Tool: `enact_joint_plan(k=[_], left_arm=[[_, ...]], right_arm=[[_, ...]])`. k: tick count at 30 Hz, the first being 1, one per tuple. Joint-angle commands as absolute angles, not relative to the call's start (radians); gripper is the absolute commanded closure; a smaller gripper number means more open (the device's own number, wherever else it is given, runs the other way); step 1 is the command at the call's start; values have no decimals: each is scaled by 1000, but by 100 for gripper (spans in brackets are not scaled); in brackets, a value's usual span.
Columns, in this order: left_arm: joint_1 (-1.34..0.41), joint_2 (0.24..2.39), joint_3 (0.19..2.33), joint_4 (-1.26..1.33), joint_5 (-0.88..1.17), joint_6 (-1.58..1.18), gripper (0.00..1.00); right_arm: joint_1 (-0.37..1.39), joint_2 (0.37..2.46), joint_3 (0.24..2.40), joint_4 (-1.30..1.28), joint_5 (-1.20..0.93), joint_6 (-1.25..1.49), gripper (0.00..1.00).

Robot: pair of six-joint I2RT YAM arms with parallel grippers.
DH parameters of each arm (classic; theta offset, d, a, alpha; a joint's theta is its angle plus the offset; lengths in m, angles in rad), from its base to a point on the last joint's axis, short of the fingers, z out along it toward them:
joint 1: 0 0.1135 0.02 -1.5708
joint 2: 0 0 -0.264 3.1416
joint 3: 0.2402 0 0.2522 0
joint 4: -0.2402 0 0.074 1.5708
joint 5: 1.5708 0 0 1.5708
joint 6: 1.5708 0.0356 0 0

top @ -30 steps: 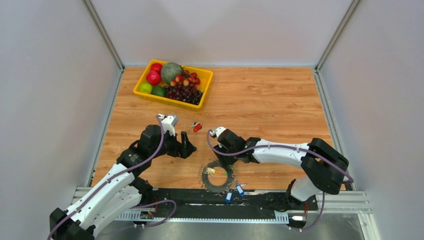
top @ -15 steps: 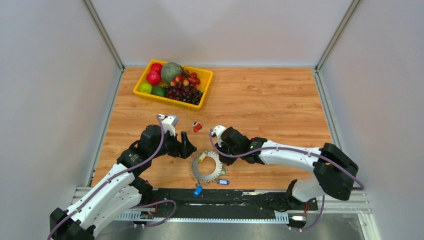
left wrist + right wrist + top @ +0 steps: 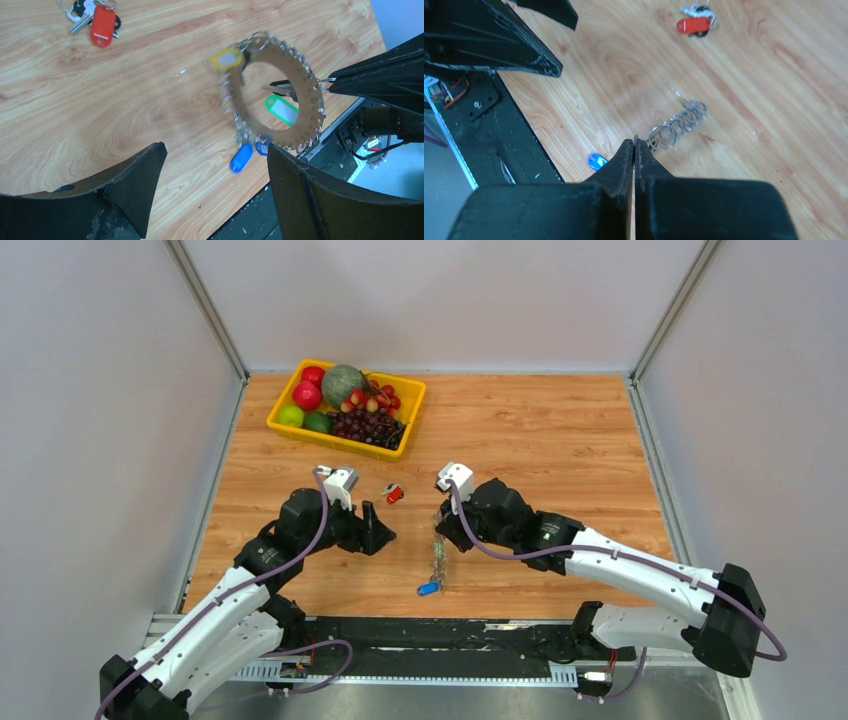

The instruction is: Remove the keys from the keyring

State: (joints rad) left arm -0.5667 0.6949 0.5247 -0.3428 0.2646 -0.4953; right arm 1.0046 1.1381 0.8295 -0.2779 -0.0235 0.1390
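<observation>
The keyring (image 3: 437,558) is a flat brown ring edged with many small silvery rings. It hangs edge-on above the table from my right gripper (image 3: 441,536), which is shut on its rim. In the left wrist view the keyring (image 3: 287,134) faces the camera and carries a yellow tag (image 3: 226,58), a green tag (image 3: 281,110) and a blue tag (image 3: 241,158). The right gripper (image 3: 334,84) pinches its right edge. My left gripper (image 3: 216,150) is open and empty, just left of the ring. A red-headed key bunch (image 3: 394,494) lies loose on the wood. The right gripper (image 3: 634,142) shows only the ring's thin edge between its fingers.
A yellow fruit tray (image 3: 283,400) stands at the back left of the wooden table (image 3: 560,440). A black rail (image 3: 450,635) runs along the near edge under the ring. Grey walls close in on both sides and the back.
The right gripper closed on the keyring, which lay flat near the front edge, then lifted it up and away. The ring now hangs edge-on. The left gripper has hardly moved.
</observation>
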Motion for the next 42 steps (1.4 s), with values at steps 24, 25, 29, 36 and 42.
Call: enact_joint_plan(k=[24, 25, 29, 36, 42], left_arm=[[-579, 606, 274, 451, 307, -406, 27], [-578, 591, 272, 420, 295, -399, 26], [-578, 508, 265, 370, 265, -367, 24], [-578, 490, 208, 491, 408, -326, 20], [-590, 589, 233, 555, 500, -342, 18]], right_arm=[[1000, 1072, 1094, -272, 20, -17, 100], [1000, 1075, 1098, -273, 21, -15, 100], [1000, 1084, 1111, -272, 27, -7, 100], [1000, 1104, 1142, -273, 18, -8, 100], [1000, 1120, 1159, -273, -18, -6, 100]])
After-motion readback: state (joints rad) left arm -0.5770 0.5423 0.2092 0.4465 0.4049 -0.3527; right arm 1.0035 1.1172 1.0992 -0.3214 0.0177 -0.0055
